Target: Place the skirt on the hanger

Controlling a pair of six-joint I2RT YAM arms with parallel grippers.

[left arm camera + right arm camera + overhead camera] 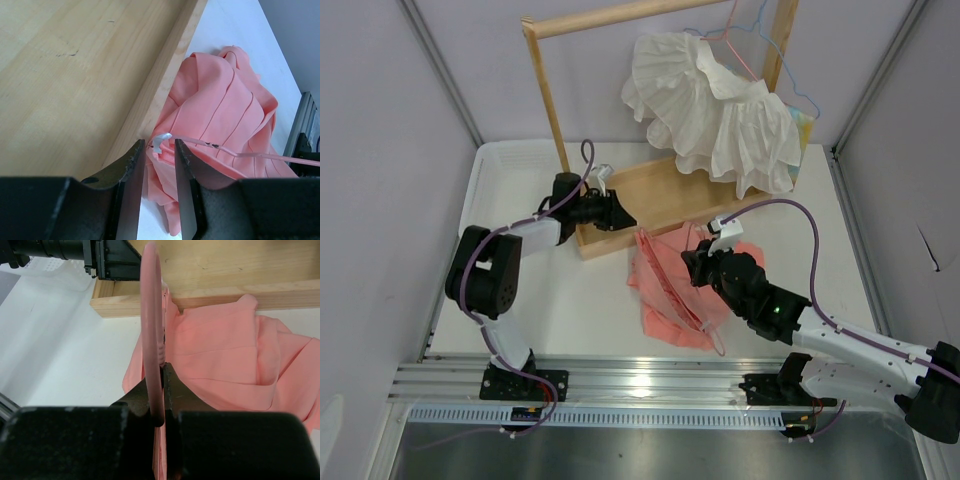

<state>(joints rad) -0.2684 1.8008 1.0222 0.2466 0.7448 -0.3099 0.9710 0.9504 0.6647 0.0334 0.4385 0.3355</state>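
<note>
One hanger (150, 315) in right claw (161, 382); skirt (225, 115), left claw (160, 146) at base (75, 75) edge.

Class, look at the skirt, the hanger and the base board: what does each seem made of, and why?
The skirt: soft matte cloth; it creases and pleats. The hanger: smooth, faintly glossy pink rod, perhaps plastic or coated wire. The base board: pale matte wood; grain lines show.

Salmon-pink pleated skirt (225, 115) lies crumpled against wooden rack base (650, 195). Thin pale-pink wire hanger (150, 340) runs across it.
</note>
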